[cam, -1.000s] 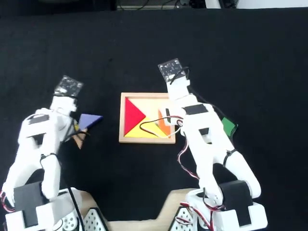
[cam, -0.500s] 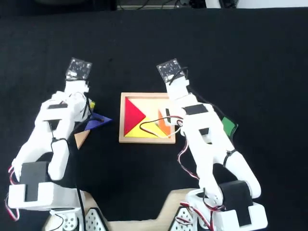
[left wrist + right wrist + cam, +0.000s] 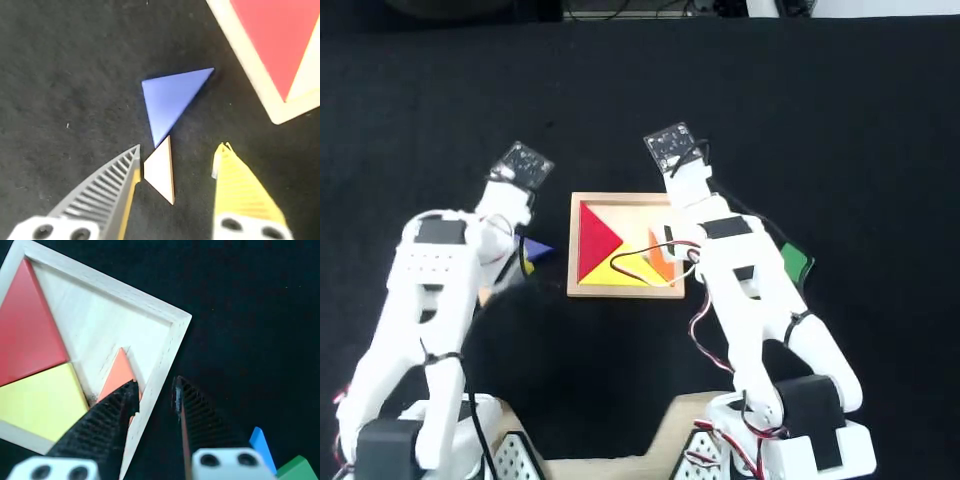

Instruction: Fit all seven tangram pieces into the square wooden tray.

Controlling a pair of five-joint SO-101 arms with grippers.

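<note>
Showing the left arm swung in toward the wooden tray (image 3: 620, 197) since a second ago, while the right arm has kept its pose. The left pincer (image 3: 175, 156) stands partly open and holds nothing. A small tan triangle (image 3: 161, 170) lies between its fingertips, close against the grey one, and the blue triangle (image 3: 171, 96) lies just ahead of them, its tip meeting the tan piece. The tray corner with the red triangle (image 3: 272, 40) lies farther ahead. The right pincer (image 3: 154, 388) is slightly open and empty, straddling the tray wall: one tip over the orange triangle (image 3: 119, 371), the other outside. The yellow piece (image 3: 42, 400) lies in the tray beside the orange one.
</note>
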